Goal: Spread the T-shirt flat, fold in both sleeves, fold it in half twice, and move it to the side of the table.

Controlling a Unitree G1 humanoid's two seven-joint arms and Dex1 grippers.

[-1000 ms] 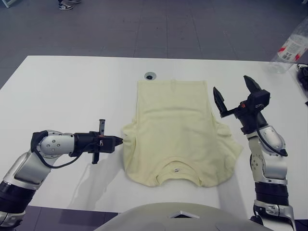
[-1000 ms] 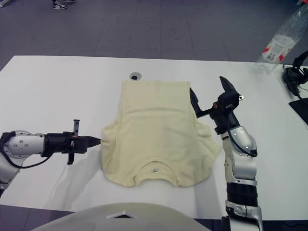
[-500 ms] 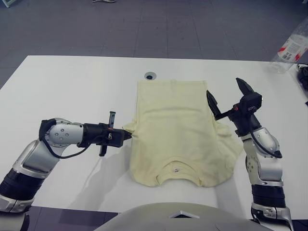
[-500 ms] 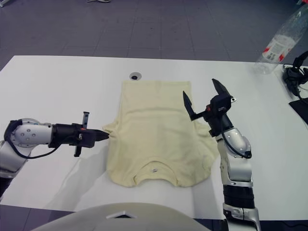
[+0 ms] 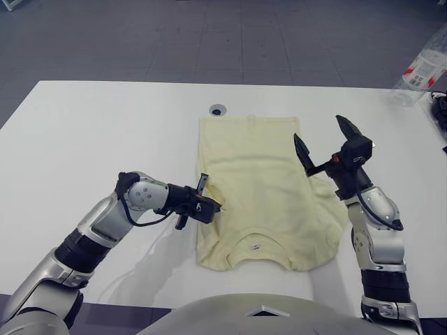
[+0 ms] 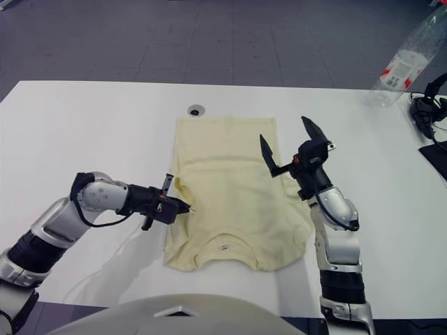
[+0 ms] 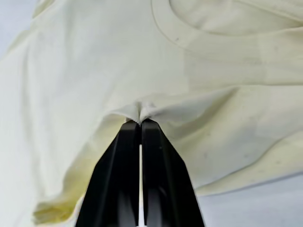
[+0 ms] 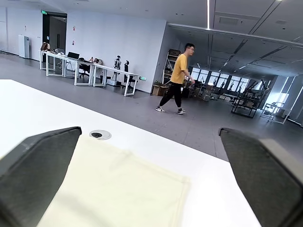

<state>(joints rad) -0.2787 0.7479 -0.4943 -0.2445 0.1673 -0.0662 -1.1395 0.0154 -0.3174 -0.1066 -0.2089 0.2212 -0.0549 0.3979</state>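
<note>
The T-shirt (image 5: 258, 195) lay in the middle of the white table (image 5: 105, 125), with its collar (image 5: 257, 246) near me and its bottom edge far away, by the little round hole (image 5: 218, 109). It looked mostly flat, so I judged the spreading part was done. My left gripper (image 5: 215, 206) was pinched tight on a bit of cloth from the left sleeve (image 7: 140, 109), with its two black fingers (image 7: 124, 156) pressed together. It held that bit over the left side of the shirt, so I thought the first sleeve fold was half done and the cloth had not yet been let go. My right gripper (image 5: 323, 143) was up in the air just above the right edge of the shirt, with its jaws wide apart and nothing in them. The right sleeve (image 5: 336, 209) stuck out to the side and looked a bit bunched up, so that fold was not started. Both folds in half were left to do, and so was the slide to the side of the table. I guessed I was less than halfway through.
</note>
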